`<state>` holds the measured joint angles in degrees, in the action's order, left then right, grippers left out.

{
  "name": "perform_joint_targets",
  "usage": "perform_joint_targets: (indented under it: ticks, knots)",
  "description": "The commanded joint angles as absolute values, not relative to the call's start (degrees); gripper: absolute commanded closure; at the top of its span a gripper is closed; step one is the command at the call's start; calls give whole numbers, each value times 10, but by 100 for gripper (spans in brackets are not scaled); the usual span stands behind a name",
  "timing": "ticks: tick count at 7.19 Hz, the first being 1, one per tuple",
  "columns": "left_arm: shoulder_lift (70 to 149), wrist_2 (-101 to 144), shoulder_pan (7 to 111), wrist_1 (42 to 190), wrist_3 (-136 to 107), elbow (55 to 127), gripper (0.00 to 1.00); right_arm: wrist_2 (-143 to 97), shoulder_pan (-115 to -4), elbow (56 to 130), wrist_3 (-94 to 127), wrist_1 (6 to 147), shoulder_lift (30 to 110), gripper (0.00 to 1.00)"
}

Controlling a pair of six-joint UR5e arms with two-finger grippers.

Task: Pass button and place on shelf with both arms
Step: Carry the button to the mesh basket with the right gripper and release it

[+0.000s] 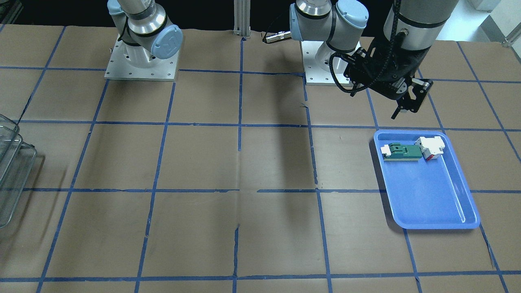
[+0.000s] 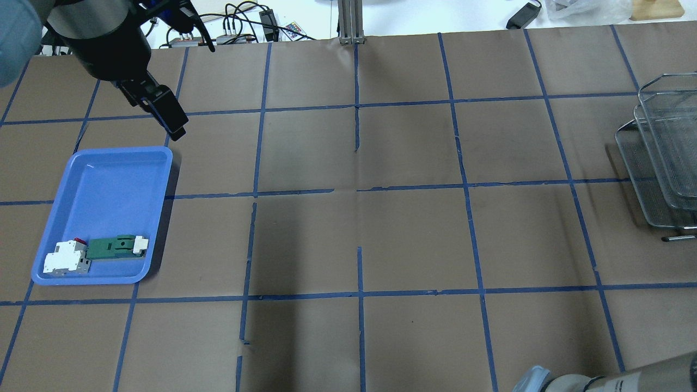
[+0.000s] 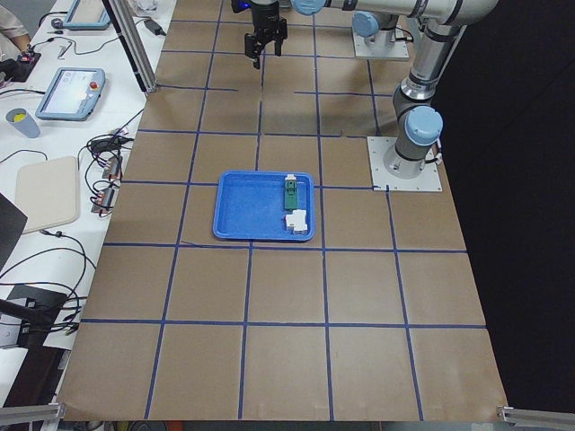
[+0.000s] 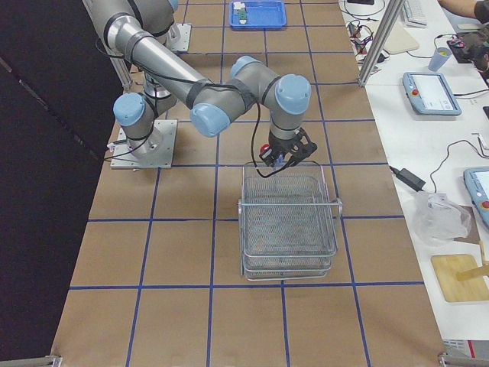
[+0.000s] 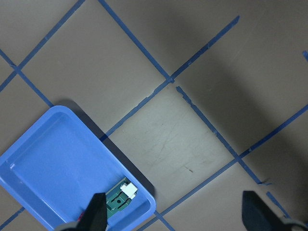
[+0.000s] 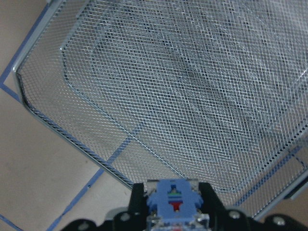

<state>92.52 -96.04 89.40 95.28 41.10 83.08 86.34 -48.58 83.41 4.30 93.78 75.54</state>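
The placing step is judged to be in hand: the button (image 6: 173,195) is held by the right pincer (image 6: 173,204), so the hand-over is taken as done. The button is clamped between the black fingers, its blue rear block turned toward the wrist camera. It is held in the air at the robot-side rim of the wire-mesh shelf (image 4: 289,229); no contact with the mesh can be made out. For the next move, the button would need to be carried over the top tier, lowered and released. The left pincer (image 1: 408,102) is seen with its fingers wide apart and nothing between them, raised above the counter (image 1: 203,162) near the blue tray (image 1: 431,195).
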Motion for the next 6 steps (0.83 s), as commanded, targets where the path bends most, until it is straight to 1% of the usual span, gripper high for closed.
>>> perform_joint_targets:
  ticks: [1, 2, 3, 4, 6]
  knots:
    - [924, -961, 894, 949, 410, 828, 0, 876, -484, 831, -38, 942, 729, 100]
    - [925, -961, 893, 945, 412, 822, 0, 875, -485, 833, -73, 968, 729, 100]
    - [927, -961, 893, 918, 414, 824, 0, 874, -486, 834, -130, 989, 716, 97]
    - [928, -959, 892, 915, 414, 824, 0, 874, -488, 834, -153, 1000, 708, 81]
    - [926, -957, 893, 914, 401, 823, 0, 868, -497, 833, -185, 1007, 701, 42]
